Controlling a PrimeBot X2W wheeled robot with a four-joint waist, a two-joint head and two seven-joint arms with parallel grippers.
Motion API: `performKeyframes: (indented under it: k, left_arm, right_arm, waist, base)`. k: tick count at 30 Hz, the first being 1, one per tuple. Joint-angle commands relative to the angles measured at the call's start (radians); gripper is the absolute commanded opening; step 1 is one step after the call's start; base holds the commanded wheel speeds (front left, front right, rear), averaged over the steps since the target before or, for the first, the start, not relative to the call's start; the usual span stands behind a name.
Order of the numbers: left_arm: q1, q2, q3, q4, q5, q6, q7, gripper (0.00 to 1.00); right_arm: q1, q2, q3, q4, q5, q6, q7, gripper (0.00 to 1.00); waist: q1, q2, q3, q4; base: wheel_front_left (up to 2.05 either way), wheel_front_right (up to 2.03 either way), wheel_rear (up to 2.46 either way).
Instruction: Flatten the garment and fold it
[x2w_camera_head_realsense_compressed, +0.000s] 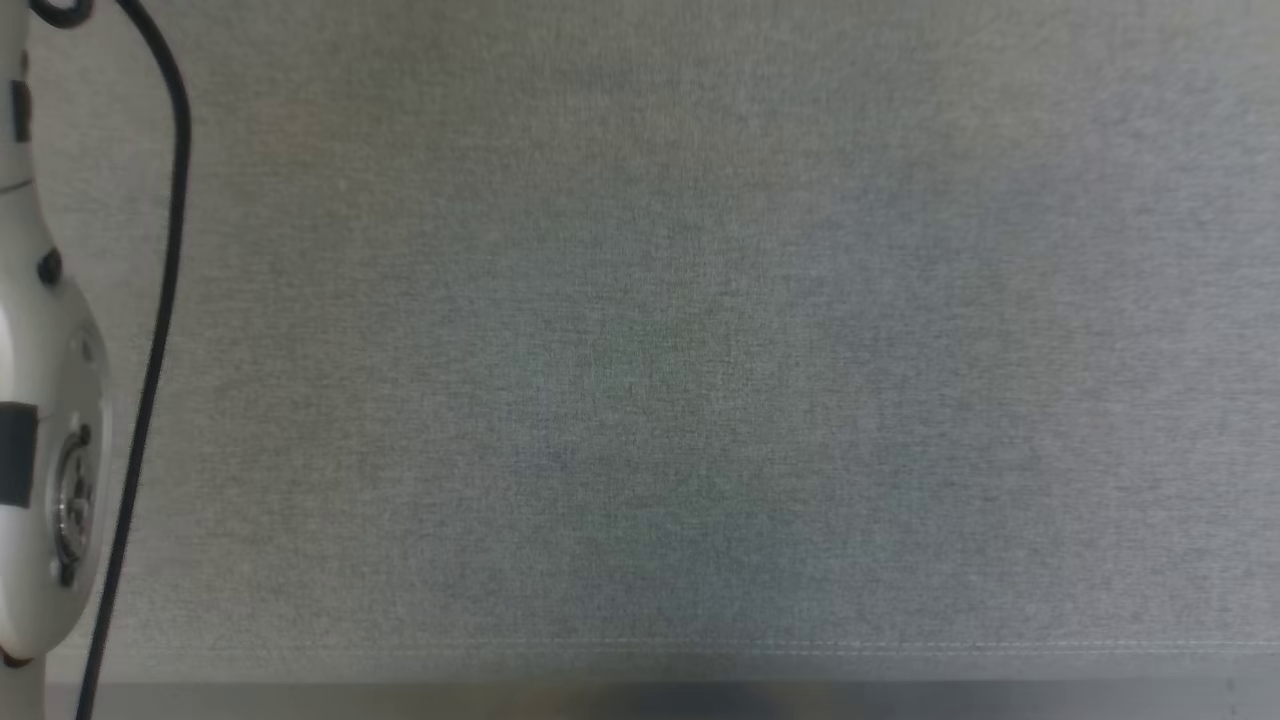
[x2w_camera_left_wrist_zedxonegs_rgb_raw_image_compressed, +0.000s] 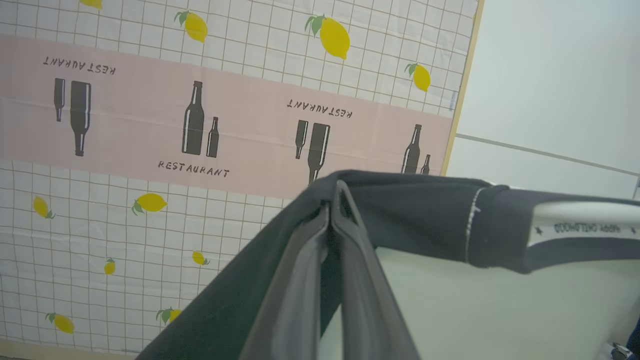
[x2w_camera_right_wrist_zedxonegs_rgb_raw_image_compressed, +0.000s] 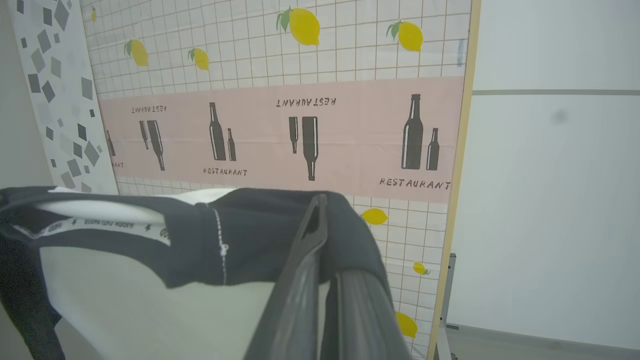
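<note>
- Two grippers are on the garment (x2w_camera_left_wrist_zedxonegs_rgb_raw_image_compressed: 425, 220), both up in front of the lemon-print panel (x2w_camera_left_wrist_zedxonegs_rgb_raw_image_compressed: 150, 125)!
- The left gripper (x2w_camera_left_wrist_zedxonegs_rgb_raw_image_compressed: 334, 200) has its long fingers pressed together, with a fold of black shoulder fabric pinched between them, just below the panel's pink bottle band.
- The right gripper (x2w_camera_right_wrist_zedxonegs_rgb_raw_image_compressed: 327, 235) is clamped too. One finger lies over the black cloth and the other sits under it, in front of the panel's lower grid.
- The garment (x2w_camera_right_wrist_zedxonegs_rgb_raw_image_compressed: 250, 235) hangs stretched between the two pinches, off the panel and clear of it.
- The neckband (x2w_camera_left_wrist_zedxonegs_rgb_raw_image_compressed: 585, 228) with its small dark lettering runs sideways from each grip, and the white body drops below it.
- Past the panel's wooden right edge stands a plain white wall (x2w_camera_right_wrist_zedxonegs_rgb_raw_image_compressed: 550, 200).
- From the head camera, a pale forearm (x2w_camera_head_realsense_compressed: 45, 400) and a black cable (x2w_camera_head_realsense_compressed: 165, 250) sit over a grey woven surface (x2w_camera_head_realsense_compressed: 650, 350).
</note>
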Motion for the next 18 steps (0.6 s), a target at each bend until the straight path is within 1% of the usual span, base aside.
performKeyframes:
  k: [1,5,10,12,14,18]
  left_arm:
    - [-0.002,0.004,0.01,0.023,-0.005,-0.007,-0.026,0.0]
    - [0.034,-0.013,0.011,0.097,-0.026,-0.03,-0.058,0.0]
    - [0.108,-0.029,0.011,0.172,-0.052,-0.069,-0.093,0.0]
    - [0.153,-0.045,0.022,0.198,-0.08,-0.089,-0.106,0.0]
    - [0.214,-0.059,0.026,0.218,-0.112,-0.118,-0.108,0.0]
    - [0.355,-0.073,0.028,0.225,-0.159,-0.15,-0.126,0.0]
  right_arm:
    - [-0.016,-0.012,-0.006,0.022,-0.005,-0.002,-0.01,0.0]
    - [0.016,-0.013,0.004,0.064,0.04,-0.002,-0.024,0.0]
    - [0.126,-0.039,0.051,0.073,0.119,-0.002,-0.04,0.0]
    - [0.181,-0.056,0.074,0.065,0.149,-0.002,-0.053,0.0]
    - [0.248,-0.071,0.1,0.051,0.195,-0.002,-0.071,0.0]
    - [0.418,-0.118,0.155,-0.014,0.292,-0.002,-0.095,0.0]
  waist:
    - [-0.0003,-0.0001,0.076,0.005]
    - [-0.0003,-0.0001,0.105,0.024]
    - [-0.0003,-0.0001,0.101,0.046]
    - [-0.0003,-0.0001,0.084,0.053]
    - [-0.0003,-0.0001,0.051,0.063]
    - [-0.0003,-0.0001,-0.023,0.084]
  base:
    - [0.0,0.0,0.0]
    - [0.0,0.0,0.0]
    - [0.0,0.0,0.0]
    - [0.0,0.0,0.0]
    - [0.0,0.0,0.0]
    - [0.0,0.0,0.0]
